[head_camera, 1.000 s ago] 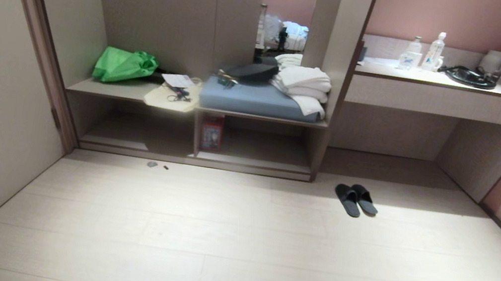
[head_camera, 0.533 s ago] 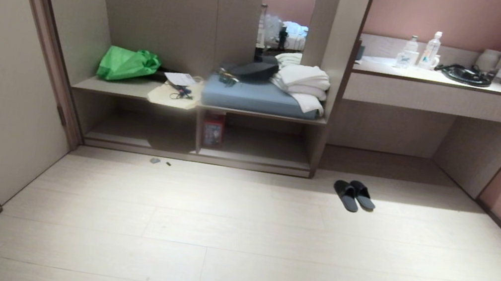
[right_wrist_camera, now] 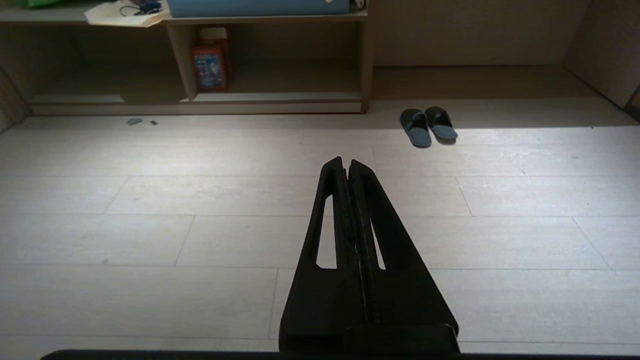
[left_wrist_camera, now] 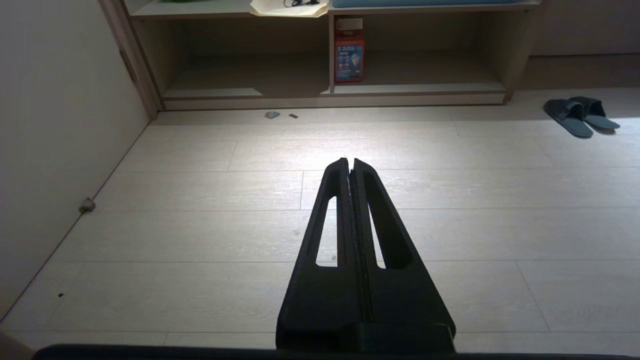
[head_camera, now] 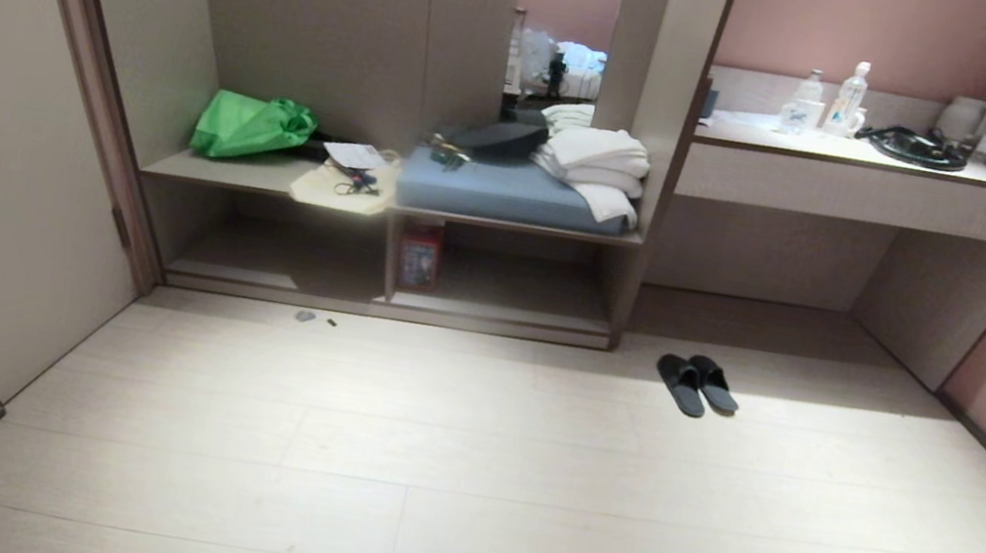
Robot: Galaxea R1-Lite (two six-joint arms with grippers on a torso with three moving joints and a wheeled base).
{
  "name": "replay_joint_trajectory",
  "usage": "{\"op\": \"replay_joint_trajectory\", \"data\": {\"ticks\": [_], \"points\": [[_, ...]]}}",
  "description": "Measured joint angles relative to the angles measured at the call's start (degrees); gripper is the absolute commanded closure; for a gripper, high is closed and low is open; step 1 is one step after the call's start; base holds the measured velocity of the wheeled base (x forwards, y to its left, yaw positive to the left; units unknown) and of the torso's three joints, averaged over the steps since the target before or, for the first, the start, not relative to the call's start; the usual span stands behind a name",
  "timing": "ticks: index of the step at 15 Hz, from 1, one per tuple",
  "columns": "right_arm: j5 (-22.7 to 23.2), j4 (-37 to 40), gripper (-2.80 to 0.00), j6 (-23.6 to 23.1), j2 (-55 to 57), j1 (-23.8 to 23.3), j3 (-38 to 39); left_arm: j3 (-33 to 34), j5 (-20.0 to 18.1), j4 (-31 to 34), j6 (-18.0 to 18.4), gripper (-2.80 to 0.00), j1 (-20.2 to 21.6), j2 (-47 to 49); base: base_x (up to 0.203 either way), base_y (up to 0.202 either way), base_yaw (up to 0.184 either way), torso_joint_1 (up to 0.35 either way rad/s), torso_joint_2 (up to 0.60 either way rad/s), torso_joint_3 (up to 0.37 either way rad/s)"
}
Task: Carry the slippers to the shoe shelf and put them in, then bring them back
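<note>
Left gripper (left_wrist_camera: 350, 162) and right gripper (right_wrist_camera: 346, 161): fingers pressed together, empty, over bare floor (head_camera: 462, 470). Slippers (head_camera: 697, 384) at 1 o'clock, side by side on floor, long axes toward 11 o'clock. Shoe shelf (head_camera: 390, 300) at 11 o'clock: red box (head_camera: 418, 262) at divider, right compartment

A green bag (head_camera: 250, 126) lies at the left end of a taupe bench ledge, beside a cream tote (head_camera: 339, 189) and a blue cushion (head_camera: 506, 192) stacked with folded white towels (head_camera: 594, 169). A red box (head_camera: 417, 262) stands in the compartment below. Two clear bottles (head_camera: 822, 101) and a coiled black cable (head_camera: 914, 146) sit on the countertop (head_camera: 872, 193) at right
</note>
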Motion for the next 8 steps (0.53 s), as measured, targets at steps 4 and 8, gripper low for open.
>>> {"op": "replay_joint_trajectory", "data": {"ticks": [4,8], "points": [[-0.1,0.0,0.00,0.1,0.0,0.0,0.0,0.0,0.0,0.0,0.0,0.00,0.0,0.0,0.000,0.000,0.000,0.000,0.00,0.000],[-0.3,0.0,0.00,0.4,0.0,0.0,0.0,0.0,0.0,0.0,0.1,0.00,0.0,0.0,0.000,0.000,0.000,0.000,0.00,0.000]]}}
